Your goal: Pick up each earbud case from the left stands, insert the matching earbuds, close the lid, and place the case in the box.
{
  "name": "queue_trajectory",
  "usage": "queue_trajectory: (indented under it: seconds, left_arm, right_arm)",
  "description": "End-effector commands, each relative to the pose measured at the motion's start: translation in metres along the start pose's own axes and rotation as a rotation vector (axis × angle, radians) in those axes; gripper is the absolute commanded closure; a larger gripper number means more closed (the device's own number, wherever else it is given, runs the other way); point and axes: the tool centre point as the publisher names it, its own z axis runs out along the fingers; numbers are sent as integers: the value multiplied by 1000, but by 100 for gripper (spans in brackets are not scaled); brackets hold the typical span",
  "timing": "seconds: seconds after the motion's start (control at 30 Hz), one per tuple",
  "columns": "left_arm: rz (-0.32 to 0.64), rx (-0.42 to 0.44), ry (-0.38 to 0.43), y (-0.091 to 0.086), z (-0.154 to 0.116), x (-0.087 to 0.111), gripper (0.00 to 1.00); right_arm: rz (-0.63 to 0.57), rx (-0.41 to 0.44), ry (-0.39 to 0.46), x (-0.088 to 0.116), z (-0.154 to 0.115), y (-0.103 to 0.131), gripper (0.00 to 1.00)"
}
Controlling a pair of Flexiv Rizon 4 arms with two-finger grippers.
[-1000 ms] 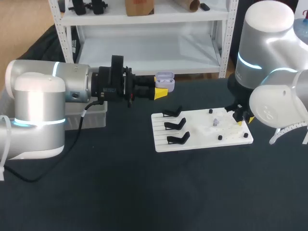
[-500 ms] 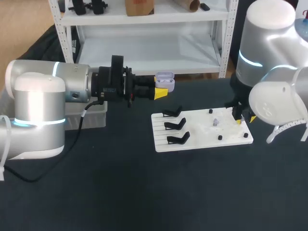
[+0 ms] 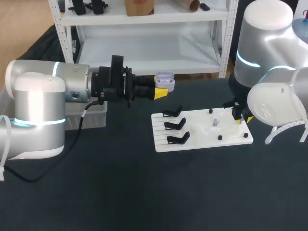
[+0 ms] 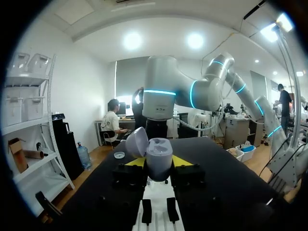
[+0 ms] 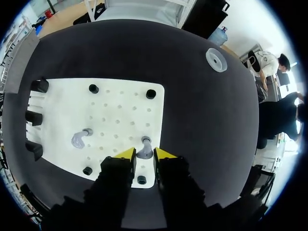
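Note:
My left gripper [image 3: 161, 93] hangs in the air left of and behind the white board [image 3: 202, 131], shut on a lavender earbud case [image 3: 164, 79] whose lid stands open. From the left wrist the case [image 4: 159, 156] sits upright between the yellow fingertips [image 4: 136, 161]. My right gripper [image 3: 242, 117] is down at the board's right edge. In its wrist view the gripper [image 5: 144, 155] has both tips closing around a lavender earbud [image 5: 144, 150] standing in the board [image 5: 115, 106]. A second earbud [image 5: 79, 139] stands further left on the board.
Three black stands [image 3: 175, 125] line the board's left side with nothing on them. Small black pegs [image 5: 94, 88] stick up around the earbuds. A grey box [image 3: 94, 114] sits behind my left arm. A small white disc [image 5: 216, 59] lies on the dark table beyond the board.
The right gripper has shifted slightly at the board's right edge. The left arm and its case have not moved.

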Motion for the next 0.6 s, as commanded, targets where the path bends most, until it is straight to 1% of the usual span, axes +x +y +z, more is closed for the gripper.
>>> queue_trajectory:
  seconds: [0.03, 0.1, 0.13, 0.17, 0.33, 0.47, 0.6]
  left_arm:
    - [1, 1, -2, 1, 0, 1, 100]
    - [1, 1, -2, 1, 0, 1, 100]
    - [1, 1, -2, 1, 0, 1, 100]
    - [1, 1, -2, 1, 0, 1, 100]
    - [1, 1, -2, 1, 0, 1, 100]
    - [1, 1, -2, 1, 0, 1, 100]
    - [1, 1, -2, 1, 0, 1, 100]
  right_arm:
    - [5, 6, -2, 1, 0, 0, 81]
    - [7, 7, -1, 1, 0, -1, 84]
    - [7, 7, 0, 2, 1, -2, 89]
    - [8, 7, 2, 2, 1, -2, 100]
    - [9, 7, 3, 3, 3, -3, 100]
    - [32, 8, -13, 6, -11, -7, 100]
    - [-3, 14, -38, 10, -29, -4, 100]
